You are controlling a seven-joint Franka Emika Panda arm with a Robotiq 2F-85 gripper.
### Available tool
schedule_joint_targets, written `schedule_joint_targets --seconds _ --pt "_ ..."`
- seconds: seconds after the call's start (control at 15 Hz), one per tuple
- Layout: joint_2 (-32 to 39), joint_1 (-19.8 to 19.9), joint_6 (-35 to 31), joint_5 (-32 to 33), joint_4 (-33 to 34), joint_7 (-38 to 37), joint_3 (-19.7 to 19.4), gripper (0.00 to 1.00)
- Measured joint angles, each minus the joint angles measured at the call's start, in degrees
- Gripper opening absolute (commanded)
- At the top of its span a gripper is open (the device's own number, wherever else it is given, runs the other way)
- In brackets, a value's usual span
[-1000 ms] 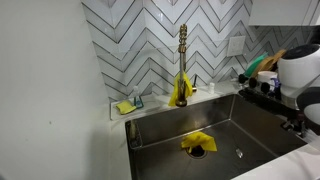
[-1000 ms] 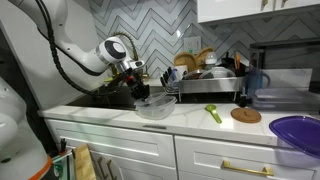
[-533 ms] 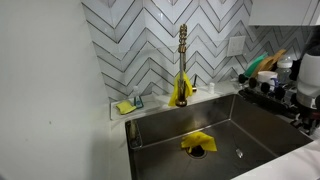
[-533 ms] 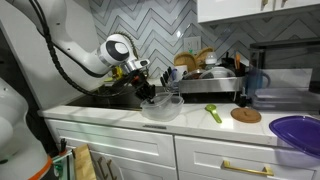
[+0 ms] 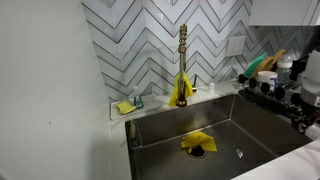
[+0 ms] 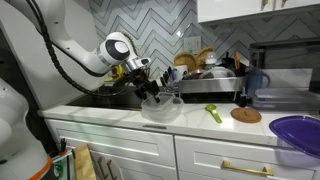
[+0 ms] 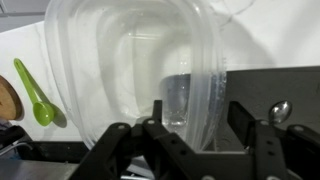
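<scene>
Trainee: Location of the container [image 6: 162, 108]?

Technician: It is on the white counter [image 6: 110, 113]. In an exterior view, the green spoon [image 6: 213, 113] lies at its 3 o'clock, apart from it. In the wrist view, the container fills the upper frame and the spoon is at 9 o'clock.

Trainee: Jaw state of the gripper [image 7: 197, 125]?

Technician: The jaws straddle the container's right wall at about 4 o'clock in the wrist view, one finger inside and one outside. The jaws are opening, and the pads do not press the plastic.

Trainee: Handling properties?

Technician: It looks like clear, thin plastic and appears empty, so treat it as light, smooth and somewhat flexible.
- A hard squeeze would probably bow the wall.
- The slick surface may slip or pivot in a single-wall grip.
- It is unlikely to shatter.

Trainee: Recommended hold point?

Technician: Take the thickened rim at the middle of one side, which is probably the stiffest part. Use moderate force and keep the container level.
</scene>
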State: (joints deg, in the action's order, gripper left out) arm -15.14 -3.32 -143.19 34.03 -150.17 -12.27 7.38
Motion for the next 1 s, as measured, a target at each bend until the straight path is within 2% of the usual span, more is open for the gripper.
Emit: schedule_joint_targets --seconds 0.53,0.8,1.0 --pt "-6.2 0.0 5.0 -0.3 0.2 0.1 0.6 1.00" --pt "-6.4 0.0 4.9 -0.5 0.3 0.3 0.6 1.00" --pt "-6.3 -0.4 2.5 -6.8 0.2 6.5 -1.2 1.00"
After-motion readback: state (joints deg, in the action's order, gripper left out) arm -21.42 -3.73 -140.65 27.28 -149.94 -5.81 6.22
